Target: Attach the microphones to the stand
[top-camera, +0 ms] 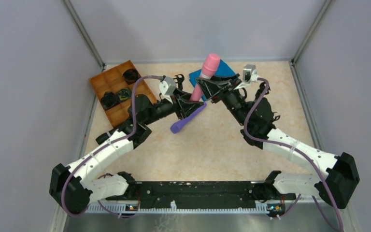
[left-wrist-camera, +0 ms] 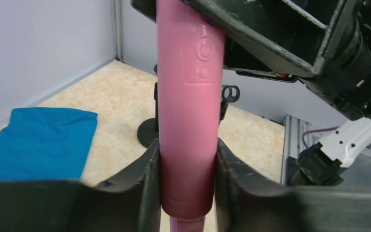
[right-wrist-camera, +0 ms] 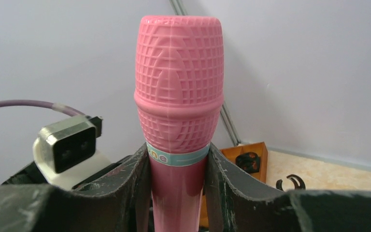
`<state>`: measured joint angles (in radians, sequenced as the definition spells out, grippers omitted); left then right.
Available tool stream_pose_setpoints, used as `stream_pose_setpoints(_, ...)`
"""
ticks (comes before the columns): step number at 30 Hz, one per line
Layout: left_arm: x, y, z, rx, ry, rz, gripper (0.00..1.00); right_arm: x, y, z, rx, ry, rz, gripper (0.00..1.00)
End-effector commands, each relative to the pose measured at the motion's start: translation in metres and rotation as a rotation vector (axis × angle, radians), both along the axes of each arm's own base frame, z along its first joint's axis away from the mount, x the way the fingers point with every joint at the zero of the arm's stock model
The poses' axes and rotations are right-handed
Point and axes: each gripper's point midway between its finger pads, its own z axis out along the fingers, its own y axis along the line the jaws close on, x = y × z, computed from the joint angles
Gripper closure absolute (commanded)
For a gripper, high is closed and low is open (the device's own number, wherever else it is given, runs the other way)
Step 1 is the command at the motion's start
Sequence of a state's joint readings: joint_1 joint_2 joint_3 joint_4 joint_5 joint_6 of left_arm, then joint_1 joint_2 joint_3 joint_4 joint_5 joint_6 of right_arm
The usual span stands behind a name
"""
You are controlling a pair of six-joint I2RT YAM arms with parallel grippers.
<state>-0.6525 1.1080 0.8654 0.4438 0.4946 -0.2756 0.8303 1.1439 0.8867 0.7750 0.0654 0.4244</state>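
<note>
Above the middle of the counter (top-camera: pixel 212 150), in the upper centre of the top view, both hands grasp one pink microphone (top-camera: pixel 207 67). The left hand (left-wrist-camera: pixel 188 179) is clenched on the smooth lower end of its body, a finger pressed to each side. The right hand (right-wrist-camera: pixel 178 174) is clenched just under the gridded head, at the pale teal band. The jaws of each hand are parted only by the width of the handle.

From above, the microphone's long axis is tilted, running from lower left to upper right, with the head raised at the upper right. Its power button faces the left wrist camera.

A purple microphone (top-camera: pixel 188 118) lies flat on the counter just below the hands. It lies diagonally too, its rounded end at the lower left.

The stand (left-wrist-camera: pixel 147 131) rises behind the pink handle in the left wrist view, round base on the counter and a black clip (left-wrist-camera: pixel 230 92) showing to the right. A blue cloth (top-camera: pixel 224 70) lies behind the hands.

At the upper left sits an orange tray (top-camera: pixel 98 83) with dividers. Three of its compartments hold small dark parts (top-camera: pixel 108 100) that I cannot identify.
</note>
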Motion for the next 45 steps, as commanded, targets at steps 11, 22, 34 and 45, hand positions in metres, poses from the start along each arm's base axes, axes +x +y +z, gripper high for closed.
stream_pose_setpoints(11,0.006,0.0,0.018,-0.037,-0.059,0.033,1.0,-0.014,-0.003,0.013,-0.065,-0.005,0.018,0.36)
stream_pose_setpoints(22,0.0,0.0,0.017,-0.014,-0.121,0.008,1.0,-0.001,-0.012,0.013,-0.096,0.114,0.032,0.38)
stream_pose_setpoints(34,-0.001,-0.001,0.012,0.004,-0.126,-0.004,1.0,0.003,0.0,0.014,-0.112,0.141,0.126,0.45)
stream_pose_setpoints(45,0.005,0.003,0.003,0.021,-0.112,0.041,0.84,0.005,-0.005,0.014,-0.097,0.089,0.101,0.73)
